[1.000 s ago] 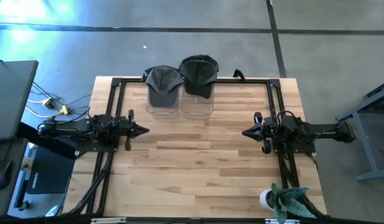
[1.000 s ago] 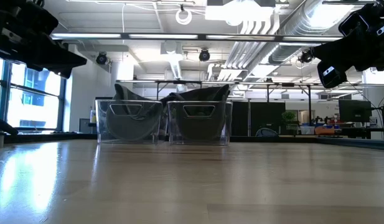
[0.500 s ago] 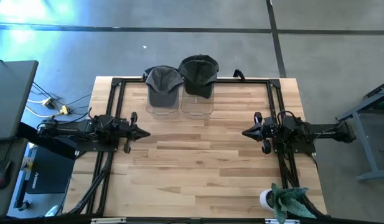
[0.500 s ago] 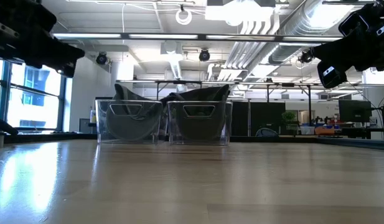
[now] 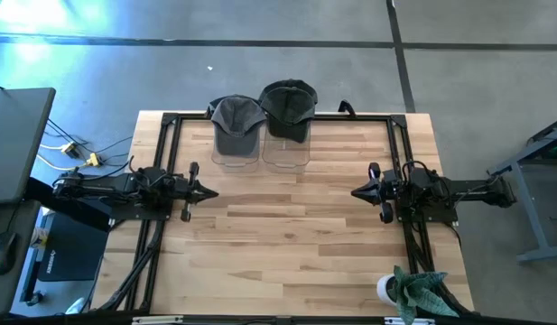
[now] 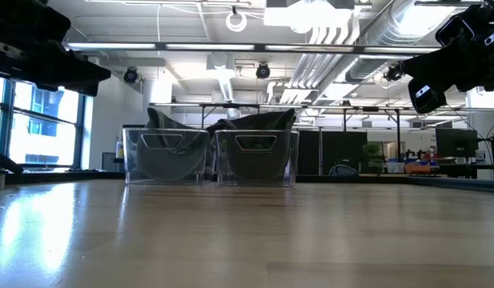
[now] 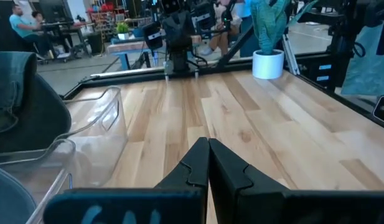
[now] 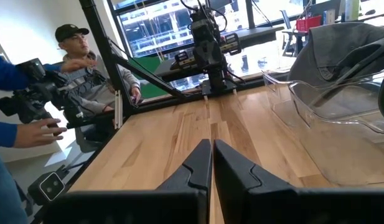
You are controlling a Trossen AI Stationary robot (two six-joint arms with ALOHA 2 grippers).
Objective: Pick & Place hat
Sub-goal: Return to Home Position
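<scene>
Two caps binned on table: gray cap in left bin, black cap in right bin; left pincer, right pincer both pressed together, empty.

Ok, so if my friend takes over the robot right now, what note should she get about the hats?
Left gripper: shut, empty, over the left side of the table, pointing inward.
Right gripper: shut, empty, over the right side, pointing inward.
Gray cap: in the left clear bin.
Black cap: in the right clear bin. The bins stand side by side at the table's far edge.
Done: both caps are in their bins.
Left: probably nothing except letting both arms settle at home.
</scene>
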